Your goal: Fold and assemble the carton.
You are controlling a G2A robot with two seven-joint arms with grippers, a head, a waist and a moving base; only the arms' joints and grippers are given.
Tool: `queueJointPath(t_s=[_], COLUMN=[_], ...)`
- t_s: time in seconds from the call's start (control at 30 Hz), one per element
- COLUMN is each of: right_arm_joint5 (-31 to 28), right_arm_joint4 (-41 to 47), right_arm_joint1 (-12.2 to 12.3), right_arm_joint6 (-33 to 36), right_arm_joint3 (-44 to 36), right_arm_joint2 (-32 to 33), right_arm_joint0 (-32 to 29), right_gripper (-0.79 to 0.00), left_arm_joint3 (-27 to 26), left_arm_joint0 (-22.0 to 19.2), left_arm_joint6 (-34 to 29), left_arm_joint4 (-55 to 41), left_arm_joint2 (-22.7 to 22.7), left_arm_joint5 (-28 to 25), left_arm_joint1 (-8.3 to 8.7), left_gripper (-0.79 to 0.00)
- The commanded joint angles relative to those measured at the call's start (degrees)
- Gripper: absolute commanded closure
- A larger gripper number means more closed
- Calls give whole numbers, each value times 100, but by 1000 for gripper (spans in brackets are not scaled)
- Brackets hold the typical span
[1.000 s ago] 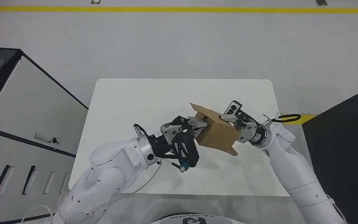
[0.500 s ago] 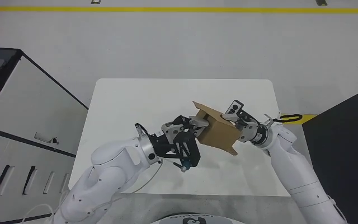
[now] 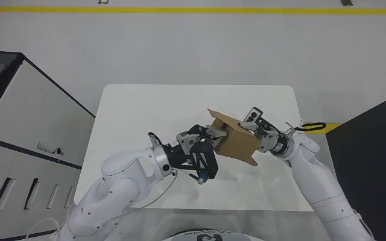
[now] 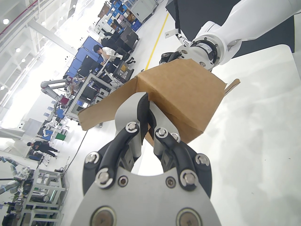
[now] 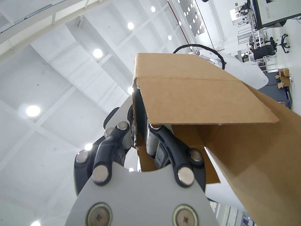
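A brown carton point(image 3: 235, 143) hangs above the middle right of the white table point(image 3: 139, 114), held between both arms with one flap sticking up toward the far side. My left gripper point(image 3: 211, 134) meets its left end. In the left wrist view that gripper point(image 4: 147, 99) is shut at the crease where a flap joins the carton point(image 4: 183, 95) body. My right gripper point(image 3: 248, 128) holds the opposite end. In the right wrist view it point(image 5: 138, 118) is shut on a wall of the carton point(image 5: 200, 99), with cardboard between its fingers.
A grey cabinet point(image 3: 36, 114) stands off the table's left side and a dark panel point(image 3: 362, 156) off its right. A black cable point(image 3: 310, 126) loops by the right wrist. The table's left half and far strip are bare.
The left arm has crept slightly rightward against the carton's end. The carton and the right arm have barely shifted.
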Motion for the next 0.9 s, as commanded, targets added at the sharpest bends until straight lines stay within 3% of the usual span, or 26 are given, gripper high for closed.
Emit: queueJointPath(t_s=[0.0,0.4,0.87], right_arm_joint5=[4,54,91], right_arm_joint4=[7,-10,-39], right_arm_joint1=[0,-8,-18], right_arm_joint6=[-5,11,41], right_arm_joint3=[21,54,130], right_arm_joint2=[4,-42,-91], right_arm_joint0=[5,73,194], right_gripper=[0,0,0], left_arm_joint3=[13,100,87], left_arm_joint0=[-5,-73,-82], left_arm_joint6=[-8,23,-10], left_arm_joint4=[-30,-70,-118], left_arm_joint2=[-30,79,-104], left_arm_joint5=[14,-59,-19], left_arm_joint1=[-1,-21,-18], left_gripper=[0,0,0])
